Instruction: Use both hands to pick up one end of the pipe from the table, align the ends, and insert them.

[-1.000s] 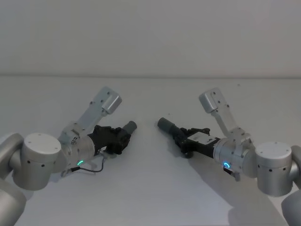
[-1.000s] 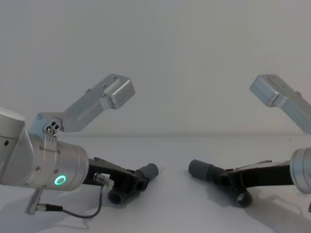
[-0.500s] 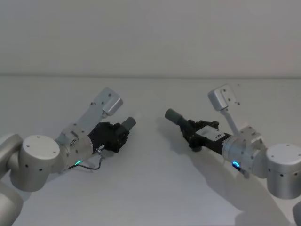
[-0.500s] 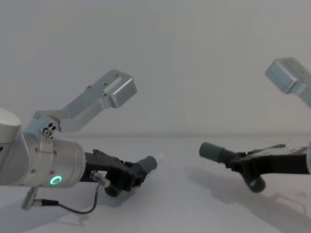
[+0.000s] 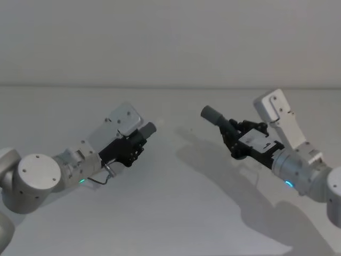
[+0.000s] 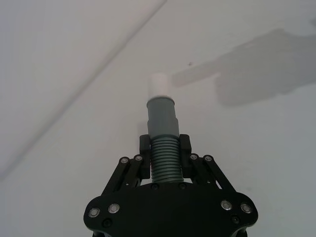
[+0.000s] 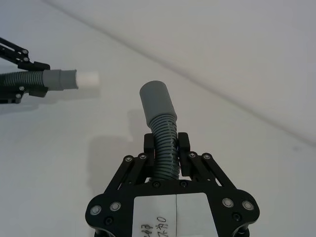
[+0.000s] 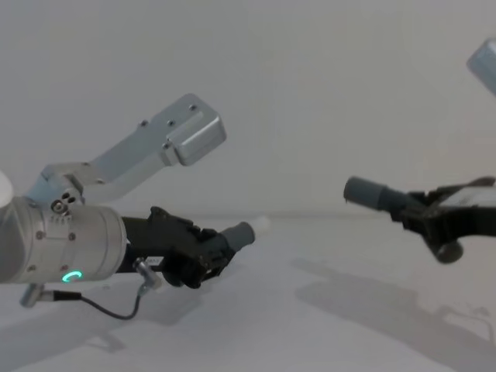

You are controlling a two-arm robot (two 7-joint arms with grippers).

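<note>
My left gripper (image 5: 131, 146) is shut on the ribbed middle of one dark grey pipe piece (image 6: 164, 160). It is held just above the table (image 5: 170, 213). Its smooth cuff end (image 8: 240, 233) carries a white tip (image 6: 159, 86) and points right. My right gripper (image 5: 235, 140) is shut on the ribbed part of the other pipe piece (image 7: 165, 143). That piece is held higher, and its cuff end (image 5: 212, 114) points left. In the right wrist view the left piece's cuff (image 7: 60, 79) lies well apart from the right cuff (image 7: 157, 101). A wide gap separates the two ends.
The white table runs back to a plain pale wall (image 5: 170, 42). Shadows of the arms fall on the table between and under the grippers. A thin black cable (image 8: 108, 310) hangs under my left wrist.
Both arms have lifted their pipe pieces off the table. The right piece has risen higher and shifted right. The left gripper has reached forward, and its arm now sits a little higher.
</note>
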